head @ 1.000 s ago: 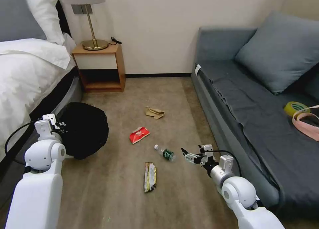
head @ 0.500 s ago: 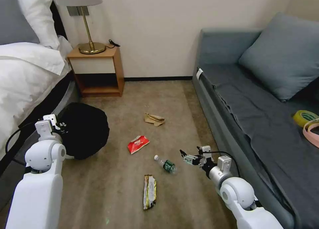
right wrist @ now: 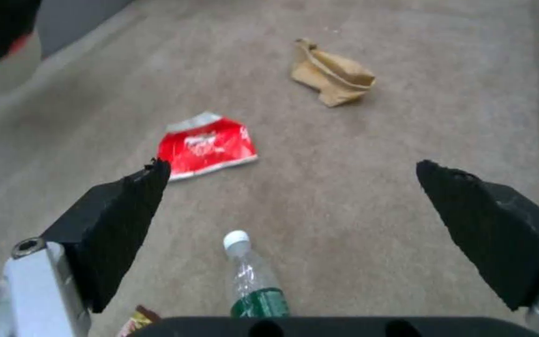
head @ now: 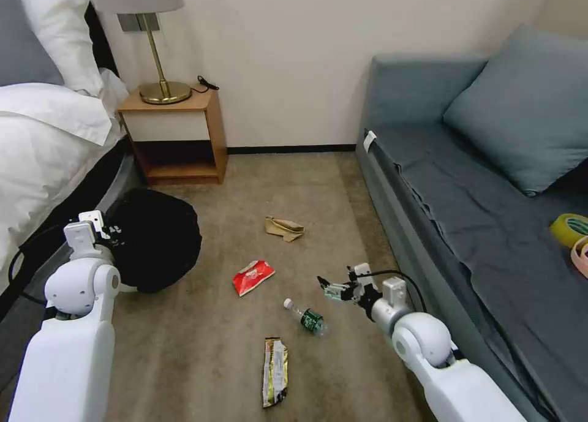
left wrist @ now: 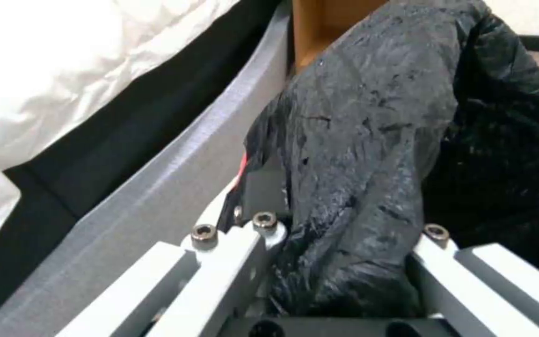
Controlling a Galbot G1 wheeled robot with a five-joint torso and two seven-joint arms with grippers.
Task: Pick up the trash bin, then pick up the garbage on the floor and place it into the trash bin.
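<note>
The trash bin (head: 156, 238), wrapped in its crinkly black bag (left wrist: 369, 140), is beside the bed, and my left gripper (head: 107, 232) (left wrist: 338, 234) is shut on its rim. Garbage lies on the carpet: a clear bottle with a green label (head: 305, 315) (right wrist: 254, 285), a red packet (head: 253, 277) (right wrist: 207, 146), a tan paper bag (head: 283, 228) (right wrist: 332, 72) and a gold-brown wrapper (head: 275, 363) (right wrist: 135, 323). My right gripper (head: 327, 287) (right wrist: 291, 171) hangs open just above and to the right of the bottle, holding nothing.
A bed with white linen (head: 43, 140) runs along the left, with a wooden nightstand (head: 174, 137) and a lamp behind the bin. A grey sofa (head: 490, 226) fills the right side, with a yellow-green tape roll (head: 569, 228) on its seat. Bare carpet lies between them.
The head view has shifted, so the room sits lower. My right gripper has come closer to the bottle, still open. The left gripper keeps hold of the bin.
</note>
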